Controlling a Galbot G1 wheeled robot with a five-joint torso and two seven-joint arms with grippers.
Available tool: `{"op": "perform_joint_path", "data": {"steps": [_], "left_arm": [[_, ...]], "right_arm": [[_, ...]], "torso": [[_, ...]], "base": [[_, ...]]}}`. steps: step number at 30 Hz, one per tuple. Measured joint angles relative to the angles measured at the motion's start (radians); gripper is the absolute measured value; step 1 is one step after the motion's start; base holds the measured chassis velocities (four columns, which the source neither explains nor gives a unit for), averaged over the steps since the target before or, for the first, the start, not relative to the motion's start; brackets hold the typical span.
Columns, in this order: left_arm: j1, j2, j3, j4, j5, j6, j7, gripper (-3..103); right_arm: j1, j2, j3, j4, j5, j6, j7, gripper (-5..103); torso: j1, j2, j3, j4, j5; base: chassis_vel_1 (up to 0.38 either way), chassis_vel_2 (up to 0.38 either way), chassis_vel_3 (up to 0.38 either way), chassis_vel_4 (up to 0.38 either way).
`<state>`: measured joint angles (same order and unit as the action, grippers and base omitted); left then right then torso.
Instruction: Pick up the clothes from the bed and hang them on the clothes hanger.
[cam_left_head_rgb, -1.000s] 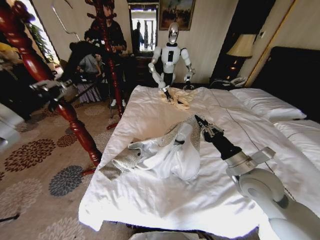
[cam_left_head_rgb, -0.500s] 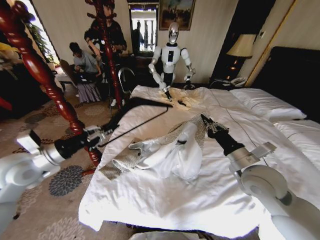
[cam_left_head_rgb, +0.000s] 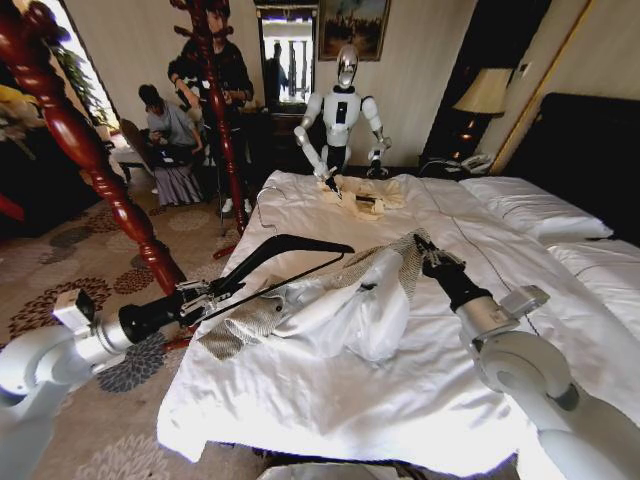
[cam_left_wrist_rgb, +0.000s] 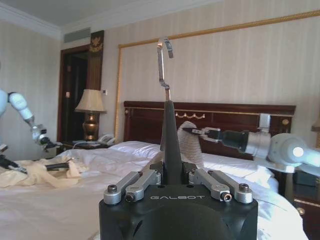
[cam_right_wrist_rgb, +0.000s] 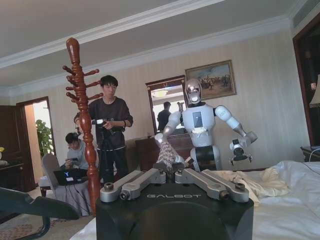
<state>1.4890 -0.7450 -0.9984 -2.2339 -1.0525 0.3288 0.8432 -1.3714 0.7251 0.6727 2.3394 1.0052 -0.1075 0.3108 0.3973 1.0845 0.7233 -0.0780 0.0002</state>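
Jacket (cam_left_head_rgb: 330, 305) lies near the middle of the bed (cam_left_head_rgb: 330, 400), its upper part lifted into a peak by my right gripper (cam_left_head_rgb: 428, 256), which is clenched on a fold of the tweed; the pale lining sags below the pinch.

Change since a second ago: my left arm was off by the wooden coat stand, and it has swung in over the bed's left edge. The clothes hanger (cam_left_head_rgb: 285, 255) has dropped from half a second ago and now sits just beside the jacket's raised shoulder, not yet inside it. My left gripper (cam_left_head_rgb: 205, 298) is closed on one end of the hanger, seen from the left wrist with the metal hook (cam_left_wrist_rgb: 164, 60) pointing straight away from the palm.

My read: approach is done, and threading the hanger into the shoulder is the step in hand.

Orientation: jacket's long axis runs diagonally, from the sleeve end (cam_left_head_rgb: 225, 340) at the near-left edge up toward the pinch at the right. Hanger's curved bar runs nearly parallel, one tip aimed toward the right gripper.
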Motion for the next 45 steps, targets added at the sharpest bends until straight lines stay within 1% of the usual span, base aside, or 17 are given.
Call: {"op": "perform_joint_path", "data": {"steps": [5, 7, 15, 18, 20, 23, 26, 29, 31, 32, 33, 36, 37, 38, 41, 42, 45], "left_arm": [[0.034, 0.0, 0.002, -0.079, -0.034, -0.001, -0.003, 18], [0.049, -0.004, 0.011, -0.096, -0.024, 0.001, -0.013, 18], [0.051, -0.038, 0.062, -0.075, 0.039, 0.002, -0.051, 18], [0.024, -0.062, 0.123, -0.045, 0.069, -0.001, -0.077, 18], [0.018, -0.065, 0.134, -0.039, 0.075, -0.002, -0.08, 18], [-0.024, -0.084, 0.199, 0.006, 0.104, -0.009, -0.095, 18], [-0.042, -0.093, 0.232, 0.027, 0.109, -0.012, -0.104, 18], [-0.092, -0.131, 0.332, 0.085, 0.139, -0.026, -0.119, 18], [-0.126, -0.16, 0.394, 0.117, 0.156, -0.031, -0.121, 18], [-0.126, -0.16, 0.394, 0.117, 0.156, -0.031, -0.121, 18], [-0.153, -0.182, 0.44, 0.14, 0.165, -0.033, -0.123, 18], [-0.198, -0.217, 0.502, 0.169, 0.175, -0.036, -0.132, 18], [-0.198, -0.217, 0.502, 0.169, 0.175, -0.036, -0.132, 18], [-0.233, -0.243, 0.544, 0.188, 0.178, -0.038, -0.149, 18], [-0.285, -0.288, 0.607, 0.215, 0.18, -0.041, -0.183, 18], [-0.285, -0.288, 0.607, 0.215, 0.18, -0.041, -0.183, 18], [-0.322, -0.326, 0.654, 0.24, 0.199, -0.045, -0.193, 18]], "right_arm": [[0.0, 0.004, 0.0, -0.004, 0.0, 0.0, -0.001, 3], [0.0, 0.007, 0.002, -0.003, 0.001, 0.001, -0.003, 3], [-0.003, 0.01, 0.015, 0.025, 0.022, 0.033, -0.05, 3], [-0.014, 0.008, 0.02, 0.069, 0.042, 0.08, -0.108, 3], [-0.018, 0.007, 0.022, 0.08, 0.042, 0.088, -0.12, 3], [-0.039, -0.001, 0.029, 0.15, 0.052, 0.122, -0.167, 3], [-0.045, -0.005, 0.028, 0.161, 0.06, 0.132, -0.184, 3], [-0.055, -0.012, 0.025, 0.164, 0.059, 0.162, -0.239, 3], [-0.063, -0.019, 0.025, 0.164, 0.059, 0.174, -0.258, 3], [-0.063, -0.019, 0.025, 0.164, 0.059, 0.174, -0.258, 3], [-0.068, -0.026, 0.026, 0.164, 0.059, 0.18, -0.267, 3], [-0.074, -0.034, 0.028, 0.164, 0.052, 0.19, -0.284, 3], [-0.074, -0.034, 0.028, 0.164, 0.052, 0.19, -0.284, 3], [-0.081, -0.037, 0.03, 0.164, 0.047, 0.198, -0.3, 3], [-0.1, -0.042, 0.031, 0.163, 0.032, 0.21, -0.336, 3], [-0.1, -0.042, 0.031, 0.163, 0.032, 0.21, -0.336, 3], [-0.12, -0.044, 0.023, 0.154, 0.005, 0.218, -0.367, 3]], "torso": [[0.0, 0.0, 0.0, -0.0001, 0.0003], [0.0, 0.0, 0.0, 0.0, 0.0003], [0.0, 0.0, 0.0, -0.0001, 0.0001], [0.0, 0.0, 0.0, 0.0, -0.0001], [0.0, 0.0, 0.0, 0.0, 0.0], [0.0, 0.0, 0.0, -0.0002, -0.0003], [0.0, 0.0, 0.0, -0.0002, -0.0004], [0.0, 0.0, 0.0, -0.0001, 0.0002], [0.0, 0.0, 0.0, -0.0001, -0.0001], [0.0, 0.0, 0.0, -0.0001, -0.0001], [0.0, 0.0, 0.0, -0.0001, 0.0], [0.0, 0.0, 0.0, -0.0001, 0.0001], [0.0, 0.0, 0.0, -0.0001, 0.0001], [0.0, 0.0, 0.0, -0.0001, 0.0002], [0.0, 0.0, 0.0, -0.0001, 0.0002], [0.0, 0.0, 0.0, -0.0001, 0.0002], [0.0, 0.0, 0.0, -0.0002, 0.0002]], "base": [[0.0, 0.0, 0.0, 0.0], [0.0, 0.0, 0.0, 0.0], [0.0, 0.0, 0.0, 0.0], [0.0, 0.0, 0.0, 0.0], [0.0, 0.0, 0.0, 0.0], [0.0, 0.0, 0.0, 0.0], [0.0, 0.0, 0.0, 0.0], [0.0, 0.0, 0.0, 0.0], [0.0, 0.0, 0.0, 0.0], [0.0, 0.0, 0.0, 0.0], [0.0, 0.0, 0.0, 0.0], [0.0, 0.0, 0.0, 0.0], [0.0, 0.0, 0.0, 0.0], [0.0, 0.0, 0.0, 0.0], [0.0, 0.0, 0.0, 0.0], [0.0, 0.0, 0.0, 0.0], [0.0, 0.0, 0.0, 0.0]]}}
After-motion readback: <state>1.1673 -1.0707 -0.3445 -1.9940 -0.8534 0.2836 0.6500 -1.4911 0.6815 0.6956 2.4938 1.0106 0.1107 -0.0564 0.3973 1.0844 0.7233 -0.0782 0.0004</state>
